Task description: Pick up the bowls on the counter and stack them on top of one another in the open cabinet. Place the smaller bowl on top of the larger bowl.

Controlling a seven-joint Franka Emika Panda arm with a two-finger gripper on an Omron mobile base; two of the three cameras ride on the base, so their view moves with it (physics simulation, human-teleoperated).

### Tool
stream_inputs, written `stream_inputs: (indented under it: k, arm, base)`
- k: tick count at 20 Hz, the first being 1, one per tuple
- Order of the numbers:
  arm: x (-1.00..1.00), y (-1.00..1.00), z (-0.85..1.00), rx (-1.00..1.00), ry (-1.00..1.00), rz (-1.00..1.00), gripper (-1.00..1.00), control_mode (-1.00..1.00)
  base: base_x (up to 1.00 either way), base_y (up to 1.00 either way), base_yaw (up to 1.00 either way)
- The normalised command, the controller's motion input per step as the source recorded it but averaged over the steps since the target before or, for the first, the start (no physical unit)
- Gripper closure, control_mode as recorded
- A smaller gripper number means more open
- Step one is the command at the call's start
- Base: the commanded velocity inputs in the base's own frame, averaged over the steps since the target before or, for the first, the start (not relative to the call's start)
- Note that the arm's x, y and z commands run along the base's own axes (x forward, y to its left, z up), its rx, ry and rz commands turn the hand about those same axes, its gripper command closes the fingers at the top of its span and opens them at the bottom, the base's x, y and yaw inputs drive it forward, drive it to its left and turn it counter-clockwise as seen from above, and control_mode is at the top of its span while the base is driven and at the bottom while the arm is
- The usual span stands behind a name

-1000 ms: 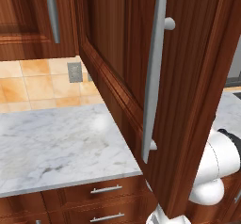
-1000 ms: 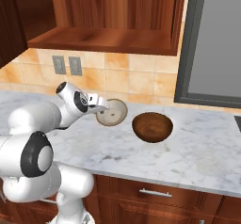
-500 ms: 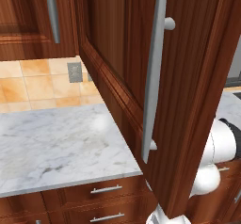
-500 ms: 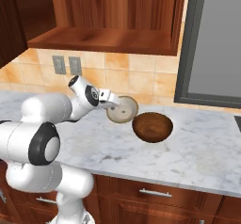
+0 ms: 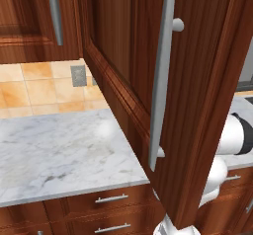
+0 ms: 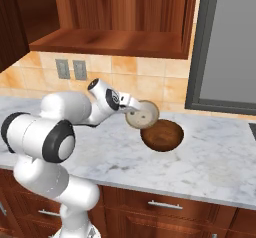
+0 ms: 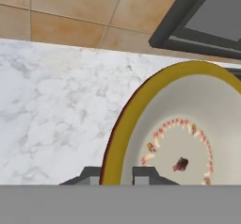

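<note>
Right base view: the jaws pinch the pale bowl (image 6: 142, 114) by its rim, tilted just above the brown bowl (image 6: 161, 135).

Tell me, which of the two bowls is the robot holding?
The pale cream bowl with the yellow rim, clamped on its edge by the gripper and tilted. The dark brown wooden bowl sits on the counter.
</note>
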Motion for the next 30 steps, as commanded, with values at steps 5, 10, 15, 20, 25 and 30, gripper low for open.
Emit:
stream_inputs:
  k: [5, 10, 15, 20, 25, 30]
  arm:
    - [0.13, -0.54, -0.28, 0.0, -0.07, 0.08, 1.0, -1.0]
    - [0.16, -0.41, -0.22, 0.0, -0.03, 0.08, 1.0, -1.0]
    - [0.24, -0.46, -0.1, 0.0, 0.0, 0.07, 1.0, -1.0]
    - [0.14, -0.11, -0.05, 0.0, 0.0, 0.03, 1.0, -1.0]
    - [0.05, 0.0, -0.14, -0.02, 0.0, 0.0, 1.0, -1.0]
    - [0.25, -0.02, -0.19, -0.03, 0.0, 0.0, 1.0, -1.0]
  base:
    - [0.0, 0.0, 0.0]
    - [0.0, 0.0, 0.0]
    - [0.0, 0.0, 0.0]
    - [0.0, 0.0, 0.0]
    - [0.0, 0.0, 0.0]
    - [0.0, 0.0, 0.0]
